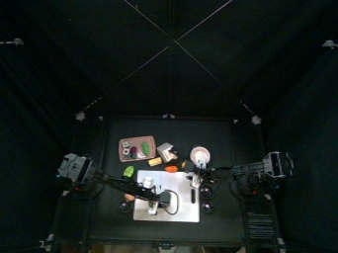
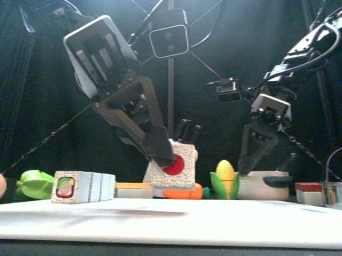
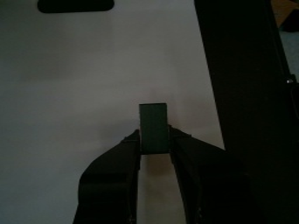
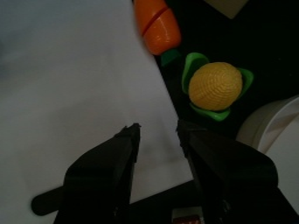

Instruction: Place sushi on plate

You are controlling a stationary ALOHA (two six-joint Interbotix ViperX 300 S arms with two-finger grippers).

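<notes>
A sushi roll (image 2: 83, 185) with white, green and red bands lies at the front left. A white rice block with a red dot (image 2: 174, 170) is in the middle, held in my left gripper (image 2: 171, 150). In the left wrist view the left gripper (image 3: 153, 131) has its jaws closed on the block low over the white sheet (image 3: 93, 79). I see the sushi piece held in it. A round white plate (image 1: 201, 154) sits at the back right of the sheet. My right gripper (image 4: 158, 131) is open and empty over the sheet's edge (image 4: 70, 79), near the plate.
A toy corn cob (image 4: 216, 85) and a carrot (image 4: 158, 22) lie just off the sheet by the right gripper. A brown tray (image 1: 136, 147) with food pieces is at the back left. A green vegetable (image 2: 36, 184) lies far left.
</notes>
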